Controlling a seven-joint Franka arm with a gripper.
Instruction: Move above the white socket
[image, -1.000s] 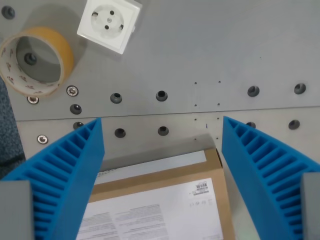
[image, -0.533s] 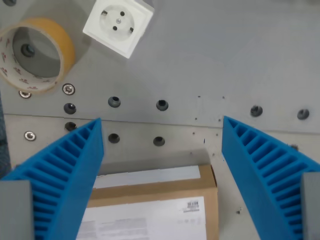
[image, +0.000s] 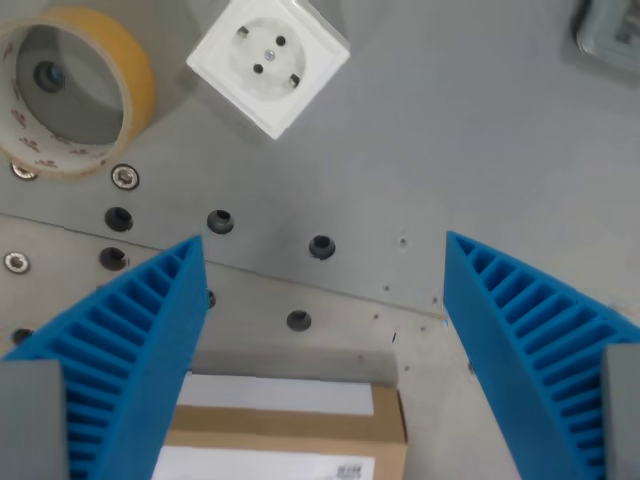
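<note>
Fingers (image: 130, 360) spread wide, holding nothing. The white socket (image: 268, 62) sits toward the wrist view's upper left, beside the tape roll (image: 70, 90). Best centre it between them, staying high.

Camera is advancing and rotating: white socket (image: 268, 64) is nearing the gripper (image: 325, 300); cardboard box (image: 285, 430) is receding beneath it.

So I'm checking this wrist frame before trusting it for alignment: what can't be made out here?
- Tape roll: its left side is cut off by the wrist view's left edge.
- Cardboard box: mostly cut off by the bottom edge and hidden behind the blue tool fingers; its label print is too small to read.
- Grey object: cut off at the top right corner, unidentifiable.
- White socket: its top corner is cut off by the top edge.
</note>
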